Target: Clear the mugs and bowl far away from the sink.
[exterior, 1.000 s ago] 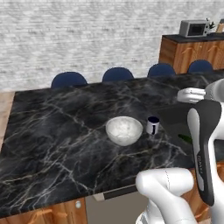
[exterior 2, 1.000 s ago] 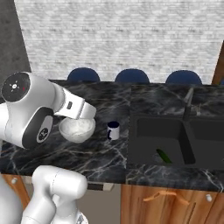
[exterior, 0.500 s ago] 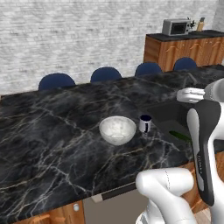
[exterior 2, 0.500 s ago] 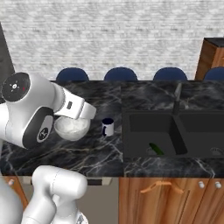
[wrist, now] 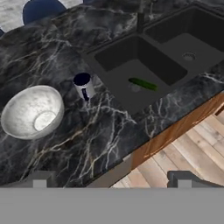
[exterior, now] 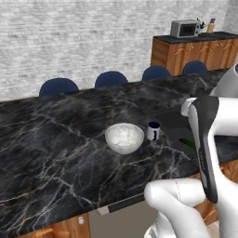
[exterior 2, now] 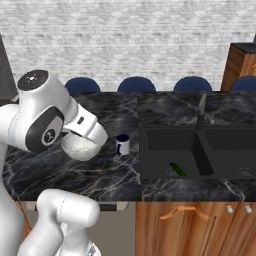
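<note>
From the left base view, the whole scene sits differently than a second ago: the base is driving, so the chairs and the far cabinet slide leftward in the picture while the bowl (exterior: 124, 137) and the white mug (exterior: 153, 131) keep their places on the tabletop (exterior: 56, 148), the mug just beside the bowl on the sink side. Nothing on the marble has been moved; the shift looks like the robot lining itself up, so the clearing is judged not yet begun. A microwave (exterior: 184, 29) stands on the wooden cabinet well behind.

From the right base view, the arm's big joint covers part of the bowl (exterior 2: 80, 146), and the mug (exterior 2: 122, 144) stands between it and the black sink (exterior 2: 200, 150), close to the basin's near edge. A green vegetable (exterior 2: 176, 169) lies in the left basin (not part of the job), and the faucet (exterior 2: 201, 111) rises at the back. Blue chairs (exterior 2: 136, 84) line the far side.

In the hand view, the gripper (wrist: 111, 180) hovers above the tabletop's front edge with its jaws wide apart and nothing between them. The mug (wrist: 84, 85) and the bowl (wrist: 31, 111) lie ahead, clear of each other. The open basin right next to the mug is the likely hazard when reaching. A red mug cannot be made out here.
</note>
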{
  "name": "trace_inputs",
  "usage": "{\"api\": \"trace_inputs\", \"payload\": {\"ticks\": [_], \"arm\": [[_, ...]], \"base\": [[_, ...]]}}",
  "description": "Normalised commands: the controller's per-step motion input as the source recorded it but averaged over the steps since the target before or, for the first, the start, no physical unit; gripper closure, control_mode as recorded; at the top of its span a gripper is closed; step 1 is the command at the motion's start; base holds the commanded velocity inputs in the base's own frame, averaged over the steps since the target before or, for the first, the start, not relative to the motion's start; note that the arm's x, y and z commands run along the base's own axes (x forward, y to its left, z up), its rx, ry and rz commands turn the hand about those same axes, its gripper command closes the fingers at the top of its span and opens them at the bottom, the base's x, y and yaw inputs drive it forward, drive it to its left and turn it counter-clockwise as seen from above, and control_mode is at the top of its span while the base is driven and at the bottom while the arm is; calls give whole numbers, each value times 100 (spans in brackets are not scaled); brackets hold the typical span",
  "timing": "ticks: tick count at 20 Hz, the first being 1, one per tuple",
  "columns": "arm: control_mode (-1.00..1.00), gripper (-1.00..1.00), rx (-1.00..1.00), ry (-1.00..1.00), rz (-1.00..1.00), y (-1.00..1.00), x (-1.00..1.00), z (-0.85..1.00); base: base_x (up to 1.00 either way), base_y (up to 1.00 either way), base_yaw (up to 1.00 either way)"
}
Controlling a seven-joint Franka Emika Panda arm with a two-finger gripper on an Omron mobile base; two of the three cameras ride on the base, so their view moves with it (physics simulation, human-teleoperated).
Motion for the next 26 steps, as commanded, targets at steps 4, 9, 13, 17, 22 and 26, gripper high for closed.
{"api": "trace_inputs", "payload": {"ticks": [4, 9, 13, 17, 22, 26], "arm": [[-100, -100, 9, 19, 0, 22, 3, -10], [-100, -100, 6, 8, 5, 40, 25, -17], [-100, -100, 13, 10, 3, 44, 32, -42], [-100, -100, 15, 10, 4, 39, 37, -36], [-100, -100, 10, 9, 5, 37, 37, -44], [-100, -100, -1, 7, 4, 30, 26, -42]], "base": [[0, 0, 0], [0, 0, 0], [0, 0, 0], [0, 0, 0], [0, 0, 0], [0, 0, 0]]}}
